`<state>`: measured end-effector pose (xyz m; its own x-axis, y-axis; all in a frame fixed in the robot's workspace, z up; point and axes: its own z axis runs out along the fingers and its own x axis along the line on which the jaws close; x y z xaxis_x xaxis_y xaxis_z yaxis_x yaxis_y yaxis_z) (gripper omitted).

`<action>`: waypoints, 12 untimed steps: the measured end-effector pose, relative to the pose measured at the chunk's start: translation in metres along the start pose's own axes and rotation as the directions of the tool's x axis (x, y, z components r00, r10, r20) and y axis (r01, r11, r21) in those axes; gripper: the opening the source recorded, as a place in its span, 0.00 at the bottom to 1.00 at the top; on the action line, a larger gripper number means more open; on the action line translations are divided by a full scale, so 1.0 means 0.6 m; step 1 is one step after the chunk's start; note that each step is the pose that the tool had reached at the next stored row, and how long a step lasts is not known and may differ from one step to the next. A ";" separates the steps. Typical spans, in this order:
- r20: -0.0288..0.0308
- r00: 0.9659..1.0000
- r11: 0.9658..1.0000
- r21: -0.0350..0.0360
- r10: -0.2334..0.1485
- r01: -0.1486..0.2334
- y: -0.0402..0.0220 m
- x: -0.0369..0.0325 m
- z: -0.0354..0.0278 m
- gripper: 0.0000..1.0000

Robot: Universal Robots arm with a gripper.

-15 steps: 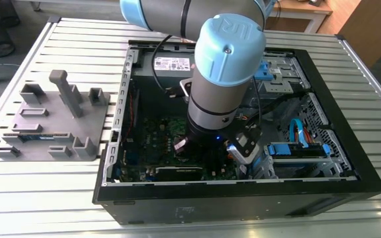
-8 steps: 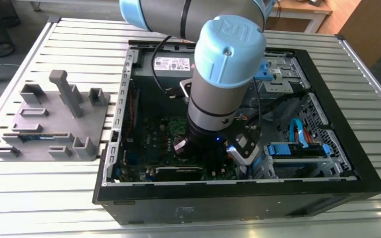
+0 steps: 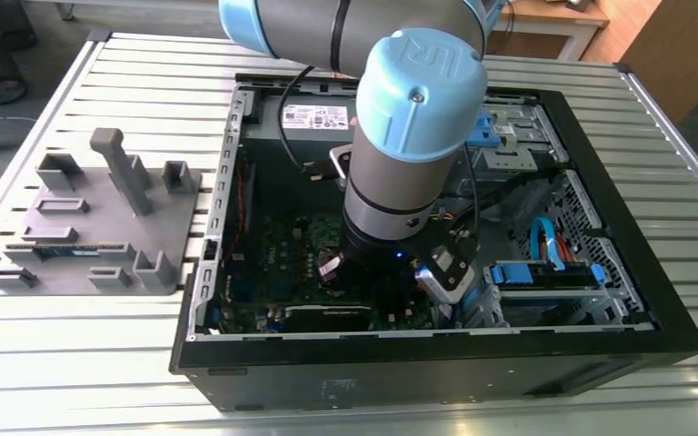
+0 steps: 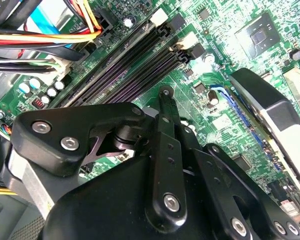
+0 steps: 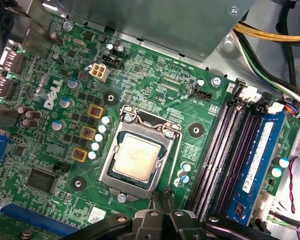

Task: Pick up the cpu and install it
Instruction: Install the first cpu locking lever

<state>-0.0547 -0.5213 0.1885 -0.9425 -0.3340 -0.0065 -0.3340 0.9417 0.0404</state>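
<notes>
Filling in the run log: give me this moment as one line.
arm: inside case | cpu: seated in socket | gripper: beside socket, not touching cpu

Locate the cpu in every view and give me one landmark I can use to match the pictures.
Exterior view: no cpu can be made out; the arm stands over the motherboard inside the open computer case.
First wrist view: the cpu lies in its socket frame mid-board.
Second wrist view: no cpu can be made out; the gripper covers the board there.
Shared landmark: the dark memory slots in both wrist views.
</notes>
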 end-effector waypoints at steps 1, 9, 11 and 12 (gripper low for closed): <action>0.000 1.000 1.000 0.000 0.009 -0.009 0.000 0.000 0.000 0.11; 0.003 0.998 0.998 0.000 0.067 -0.067 0.000 0.000 0.000 0.11; 0.003 0.998 0.998 0.000 0.067 -0.067 0.000 0.000 0.000 0.11; 0.003 0.998 0.998 0.000 0.070 -0.070 0.000 0.000 0.000 0.11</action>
<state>-0.0547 -0.5213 0.1882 -0.9637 -0.2669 -0.0066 -0.2669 0.9629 0.0404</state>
